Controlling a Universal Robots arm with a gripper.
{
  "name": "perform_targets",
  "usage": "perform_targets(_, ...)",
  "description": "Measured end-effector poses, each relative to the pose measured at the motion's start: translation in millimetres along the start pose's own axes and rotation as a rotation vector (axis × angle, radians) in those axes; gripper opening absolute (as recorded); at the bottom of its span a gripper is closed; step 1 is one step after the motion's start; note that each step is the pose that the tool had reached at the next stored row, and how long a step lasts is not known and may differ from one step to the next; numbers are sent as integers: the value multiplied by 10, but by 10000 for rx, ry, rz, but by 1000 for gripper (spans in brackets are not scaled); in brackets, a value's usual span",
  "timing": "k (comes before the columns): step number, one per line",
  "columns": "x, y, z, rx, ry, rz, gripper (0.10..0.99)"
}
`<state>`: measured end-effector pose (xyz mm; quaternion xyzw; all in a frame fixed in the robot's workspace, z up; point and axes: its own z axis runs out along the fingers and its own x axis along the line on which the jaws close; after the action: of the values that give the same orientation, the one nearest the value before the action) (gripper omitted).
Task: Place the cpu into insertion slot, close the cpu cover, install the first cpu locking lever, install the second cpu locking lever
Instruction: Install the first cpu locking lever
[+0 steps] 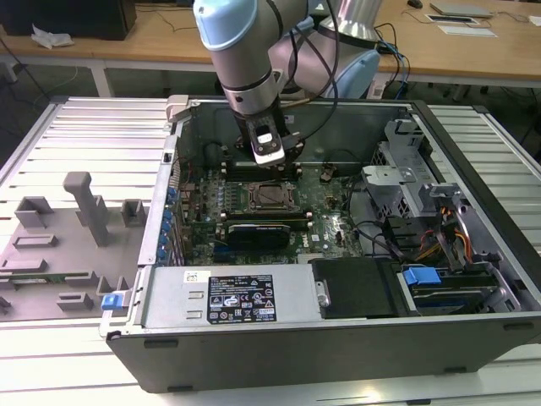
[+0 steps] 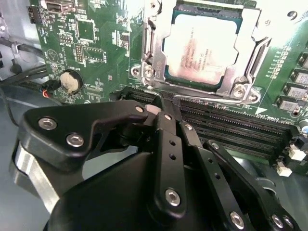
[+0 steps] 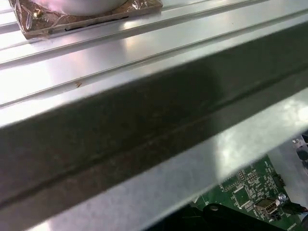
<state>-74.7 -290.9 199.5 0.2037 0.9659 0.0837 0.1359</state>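
The cpu [image 2: 199, 45] lies flat in the insertion slot [image 1: 269, 196] on the green motherboard. The silvery cpu cover [image 2: 155, 48] is down around it, and the chip's metal top shows through the window. A thin shiny locking lever [image 2: 216, 100] runs along the socket edge nearest my gripper. In the second wrist view my gripper [image 2: 162, 107] is shut, with its black fingertips together right at one end of that lever and nothing visibly held. In the exterior view the gripper [image 1: 272, 162] hangs inside the open computer case, just behind the socket.
Long black card slots [image 2: 231, 130] lie beside the socket, close under the fingers. A coin battery [image 2: 70, 81] and cables sit further off. The case's metal wall [image 3: 144, 130] is close to the wrist. A drive cage [image 1: 406, 182] and power supply [image 1: 228, 296] stand in the case. A grey fixture tray [image 1: 68, 245] lies outside.
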Motion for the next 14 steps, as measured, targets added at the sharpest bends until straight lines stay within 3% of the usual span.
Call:
perform_targets(4, -8, -45, 45, 14, 40, -2, 106)
perform_targets(8, -17, -42, 56, -18, 53, 2, 106)
perform_targets(14, -43, -18, -48, 18, 39, -12, 106)
